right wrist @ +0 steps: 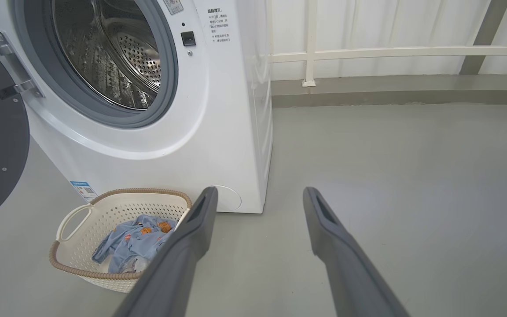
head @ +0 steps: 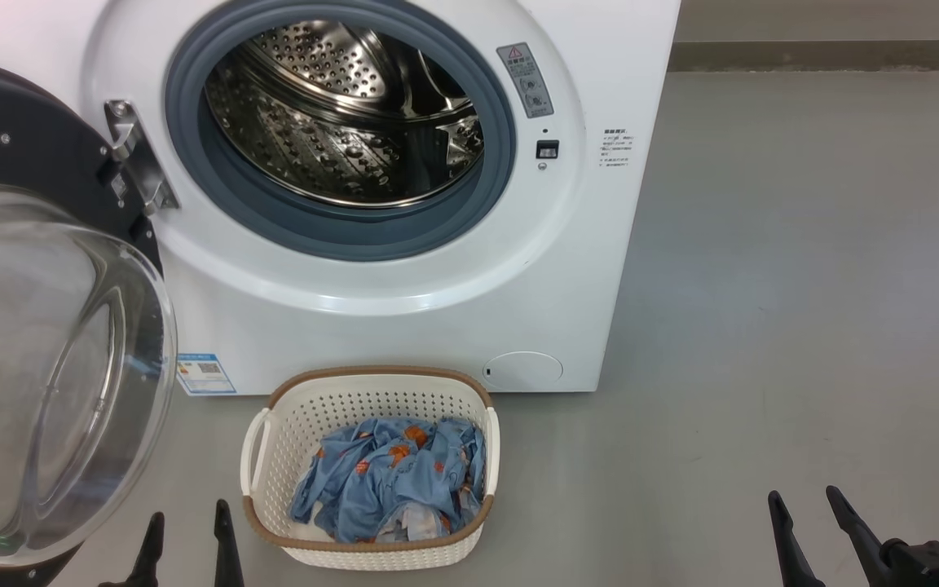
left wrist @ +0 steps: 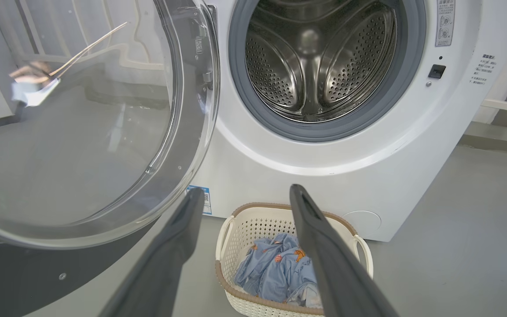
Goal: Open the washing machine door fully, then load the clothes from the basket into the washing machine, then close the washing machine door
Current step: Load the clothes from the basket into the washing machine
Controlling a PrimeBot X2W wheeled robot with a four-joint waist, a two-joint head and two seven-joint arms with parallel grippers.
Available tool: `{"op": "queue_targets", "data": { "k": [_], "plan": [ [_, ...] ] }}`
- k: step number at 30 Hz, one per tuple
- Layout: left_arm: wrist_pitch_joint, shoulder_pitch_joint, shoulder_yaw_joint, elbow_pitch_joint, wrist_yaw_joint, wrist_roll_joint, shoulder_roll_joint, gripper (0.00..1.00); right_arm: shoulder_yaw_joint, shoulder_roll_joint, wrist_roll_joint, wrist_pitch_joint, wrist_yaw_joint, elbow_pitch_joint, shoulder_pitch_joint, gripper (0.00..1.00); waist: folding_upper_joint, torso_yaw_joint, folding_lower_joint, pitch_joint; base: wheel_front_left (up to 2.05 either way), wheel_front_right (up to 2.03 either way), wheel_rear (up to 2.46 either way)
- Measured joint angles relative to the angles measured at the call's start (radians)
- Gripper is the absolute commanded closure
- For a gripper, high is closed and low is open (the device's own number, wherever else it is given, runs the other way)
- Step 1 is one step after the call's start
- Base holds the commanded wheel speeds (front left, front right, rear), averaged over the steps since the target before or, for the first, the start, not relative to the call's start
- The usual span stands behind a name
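- On the far left, the washing machine door (head: 46,342) stands swung out wide on its hinge, its glass bowl towards us. We judge the first step done, or very nearly.
- Our left tool (head: 188,522) hangs low beside the door's lower edge with its two fingers spread apart and nothing between them. In the left wrist view it points over the basket towards the machine.
- The washing machine (head: 404,318) is open in front of us, and what we see of its steel drum (head: 339,114) holds no laundry. Loading has not begun.
- The basket (head: 380,372) sits on the floor (head: 804,285) just before the machine's front. All the clothes (head: 392,481) lie crumpled in it, untouched by either tool.
- Our right tool (head: 804,499) is well off to the right over bare floor, its fingers parted and holding nothing.
- Left to do, as we judge it: move the clothes into the drum, then shut the door.
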Motion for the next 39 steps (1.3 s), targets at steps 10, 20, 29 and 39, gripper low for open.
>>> {"op": "queue_targets", "data": {
  "k": [10,20,29,39],
  "plan": [
    [0.000,0.006,-0.005,0.009,-0.002,-0.020,0.000,0.00,0.001,-0.001,0.000,0.000,0.000,0.000,0.000,0.00,0.0000,-0.001,0.0000,0.000,0.14,-0.24,0.10],
    [0.000,0.006,-0.008,0.009,-0.002,-0.021,0.001,0.00,0.001,-0.002,0.000,0.000,0.000,0.000,0.000,0.00,0.0000,0.000,0.0000,0.009,1.09,-1.60,0.51],
    [0.000,0.006,-0.027,0.008,-0.002,-0.026,0.001,0.00,-0.001,-0.003,0.000,0.000,0.000,0.000,0.000,0.00,0.0000,-0.002,0.0000,0.014,0.92,-0.93,0.00],
    [0.000,0.006,-0.026,0.007,-0.002,-0.026,0.001,0.00,-0.001,-0.002,0.001,0.000,0.000,0.000,0.000,0.00,0.0000,-0.001,0.0000,0.019,0.04,-0.04,0.00]
  ]
}}
